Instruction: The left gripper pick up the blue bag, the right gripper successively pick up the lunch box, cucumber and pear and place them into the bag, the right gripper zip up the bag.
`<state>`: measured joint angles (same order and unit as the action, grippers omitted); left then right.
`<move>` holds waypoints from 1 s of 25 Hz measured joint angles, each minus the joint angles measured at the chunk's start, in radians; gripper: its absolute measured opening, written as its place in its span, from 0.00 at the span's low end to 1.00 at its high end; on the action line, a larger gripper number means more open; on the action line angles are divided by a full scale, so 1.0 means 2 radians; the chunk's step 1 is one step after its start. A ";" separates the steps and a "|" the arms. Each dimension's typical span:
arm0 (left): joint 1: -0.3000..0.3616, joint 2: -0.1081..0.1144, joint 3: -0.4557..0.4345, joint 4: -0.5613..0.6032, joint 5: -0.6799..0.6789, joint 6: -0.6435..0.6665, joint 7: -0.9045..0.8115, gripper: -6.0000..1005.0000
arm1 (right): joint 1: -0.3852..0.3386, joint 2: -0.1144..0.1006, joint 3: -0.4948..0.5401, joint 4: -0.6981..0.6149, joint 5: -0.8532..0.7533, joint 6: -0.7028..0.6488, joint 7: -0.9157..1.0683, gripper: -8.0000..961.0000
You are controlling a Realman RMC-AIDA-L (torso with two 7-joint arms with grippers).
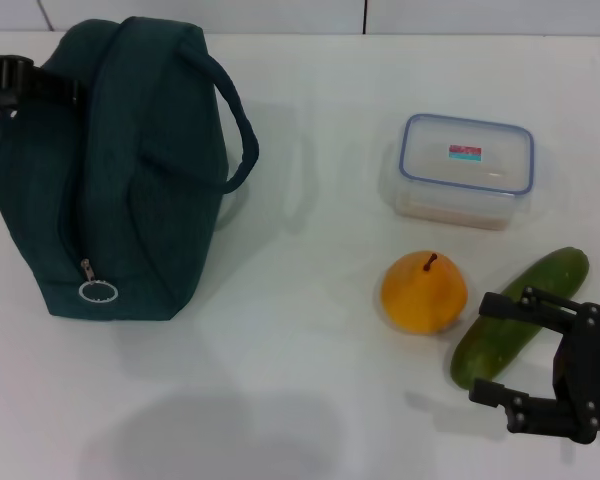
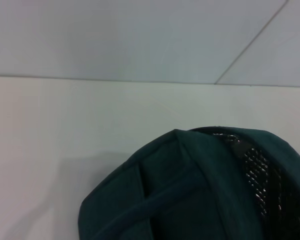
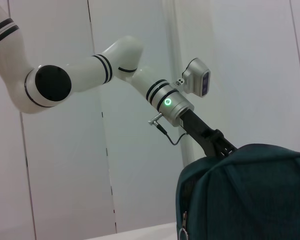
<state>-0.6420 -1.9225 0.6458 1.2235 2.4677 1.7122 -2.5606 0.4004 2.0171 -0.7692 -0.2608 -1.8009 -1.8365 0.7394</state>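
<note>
Standing on the white worktop, the large dark teal-blue fabric bag is seen in the head view, its ring zipper pull low on the near side and one loop handle arching out. The left gripper is set against the bag's top far edge; whether its fingers are closed cannot be told. The right gripper hangs with its black fingers spread apart, just over the near end of the long dark green cucumber. Beside those fingers lies the squat yellow-orange pear, and beyond it the clear rectangular lunch box with a blue-rimmed lid.

From the left wrist, only the bag's rounded top and a glimpse of shiny black lining are shown.

From the right wrist, the white left arm is seen reaching down to the bag.
</note>
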 joint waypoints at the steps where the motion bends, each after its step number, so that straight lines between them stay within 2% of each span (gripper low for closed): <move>1: 0.000 0.000 0.000 -0.001 -0.001 0.000 0.002 0.76 | 0.000 0.000 0.000 0.000 0.000 0.000 0.000 0.84; 3: 0.000 -0.002 0.001 -0.001 -0.001 0.000 0.010 0.76 | -0.001 0.000 0.000 0.000 0.000 0.001 0.000 0.84; 6: 0.003 -0.005 0.004 0.003 -0.002 0.000 0.026 0.67 | -0.001 0.000 0.001 0.000 0.000 0.001 0.000 0.84; 11: 0.006 -0.010 0.003 0.005 -0.022 0.000 0.050 0.43 | -0.002 0.000 0.001 0.000 0.000 0.001 0.000 0.84; 25: 0.003 -0.010 0.004 0.006 -0.033 0.007 0.029 0.11 | -0.002 0.000 0.001 0.000 0.002 -0.002 0.000 0.84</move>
<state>-0.6365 -1.9423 0.6542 1.2349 2.4020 1.7264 -2.5029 0.3957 2.0171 -0.7669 -0.2608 -1.7974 -1.8408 0.7394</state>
